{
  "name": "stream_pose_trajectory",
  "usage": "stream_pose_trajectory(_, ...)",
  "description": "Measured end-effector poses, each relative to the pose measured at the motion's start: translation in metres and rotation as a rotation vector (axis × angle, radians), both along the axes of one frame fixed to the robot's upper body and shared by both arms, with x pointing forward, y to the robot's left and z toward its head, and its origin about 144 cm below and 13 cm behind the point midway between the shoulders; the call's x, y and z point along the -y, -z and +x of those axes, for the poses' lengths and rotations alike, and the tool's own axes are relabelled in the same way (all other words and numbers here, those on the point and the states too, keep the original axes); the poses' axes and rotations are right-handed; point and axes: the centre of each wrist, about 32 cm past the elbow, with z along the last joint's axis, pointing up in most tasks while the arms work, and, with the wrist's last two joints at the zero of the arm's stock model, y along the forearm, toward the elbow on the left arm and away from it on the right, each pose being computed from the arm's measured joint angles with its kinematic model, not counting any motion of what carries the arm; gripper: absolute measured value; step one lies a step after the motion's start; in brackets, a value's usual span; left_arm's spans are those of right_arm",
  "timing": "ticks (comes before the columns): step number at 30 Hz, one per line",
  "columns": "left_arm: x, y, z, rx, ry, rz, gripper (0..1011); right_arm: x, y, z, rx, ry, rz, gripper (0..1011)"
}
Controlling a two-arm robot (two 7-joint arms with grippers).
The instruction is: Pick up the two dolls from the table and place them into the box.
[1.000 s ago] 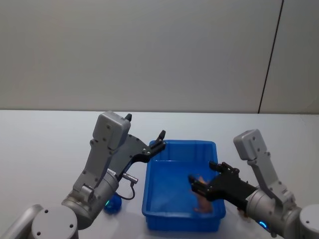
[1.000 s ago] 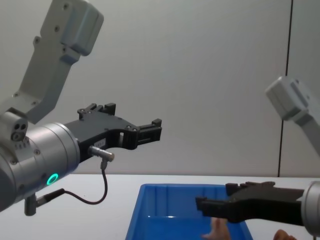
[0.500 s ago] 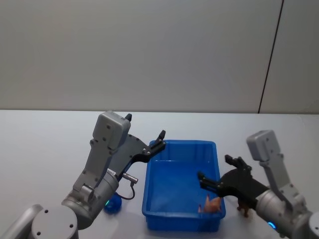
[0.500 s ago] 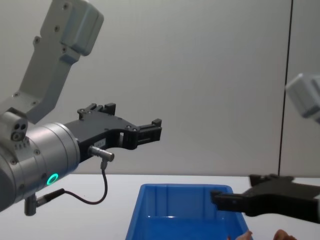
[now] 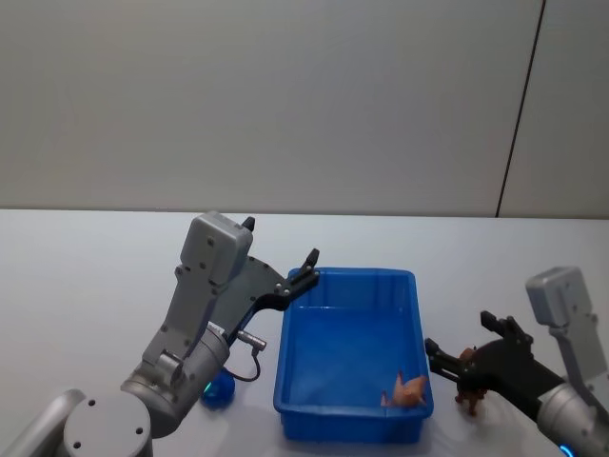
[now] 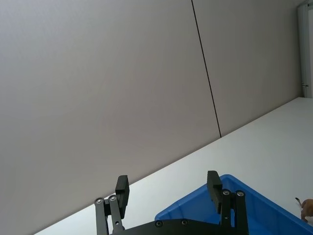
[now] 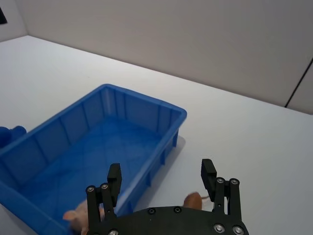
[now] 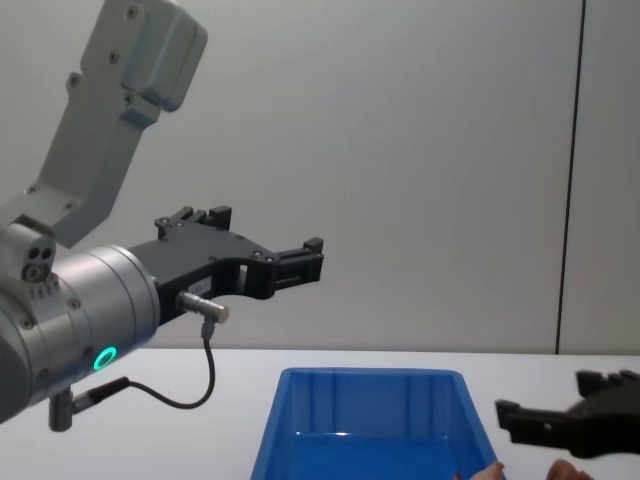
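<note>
From the head view the right claw (image 5: 461,338) stands before the reddish-brown doll (image 5: 470,393), so only parts of it show. In the right wrist view the claw's dark body covers most of both dolls, and the bottom edge cuts the paler doll (image 7: 72,215). In the chest view the bottom edge cuts away the lower part of the box (image 8: 330,405). A small blue thing (image 5: 218,389) beside the left arm (image 5: 190,324) is half hidden; I cannot tell what it is.

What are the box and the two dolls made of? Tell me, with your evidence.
Box: likely hard plastic, glossy; its smooth blue walls show reflections. Peach doll inside it: perhaps soft rubber or plush, matte; too small to settle. Brown doll beside the box: likewise matte, material unclear.
</note>
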Motion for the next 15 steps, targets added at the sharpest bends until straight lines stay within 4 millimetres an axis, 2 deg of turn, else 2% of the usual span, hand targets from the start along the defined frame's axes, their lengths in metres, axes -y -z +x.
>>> stream_pose_trajectory(15, 0.000, 0.000, 0.000, 0.000, 0.000, 0.000, 1004, 0.017, 0.012, -0.014, -0.079, 0.029, -0.032, 1001)
